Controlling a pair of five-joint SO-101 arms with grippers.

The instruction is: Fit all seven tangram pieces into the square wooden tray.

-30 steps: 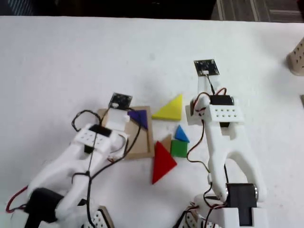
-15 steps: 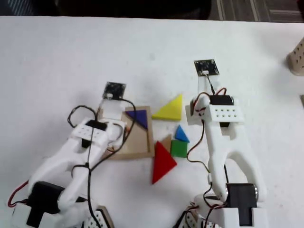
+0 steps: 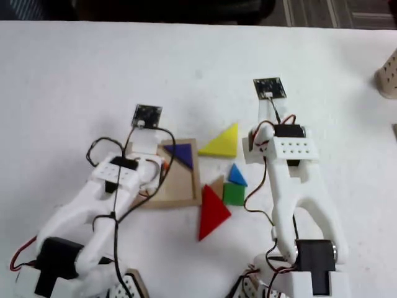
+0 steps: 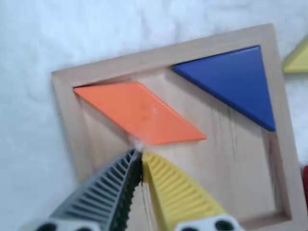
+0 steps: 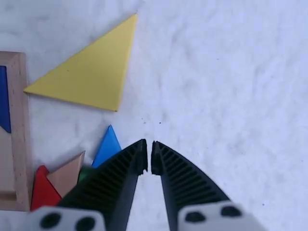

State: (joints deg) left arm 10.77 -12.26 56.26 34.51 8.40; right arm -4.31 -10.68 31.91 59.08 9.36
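White counter bears the wooden tray [image 3: 185, 189], where the left end effector [image 4: 139, 156], clenched empty, seems to be seating the orange parallelogram [image 4: 139, 113] beside the dark blue triangle [image 4: 231, 82]; next likely comes fetching the yellow triangle [image 3: 222, 143] at the tray's two o'clock.

The left arm [image 3: 93, 208] is stretched forward and slanted inward, with the left tool [image 4: 139, 160] pointed down and its tips squeezed together. The right arm [image 3: 296, 192] is held straight ahead, right tool [image 5: 149, 156] aimed down too, tips pretty much closed.
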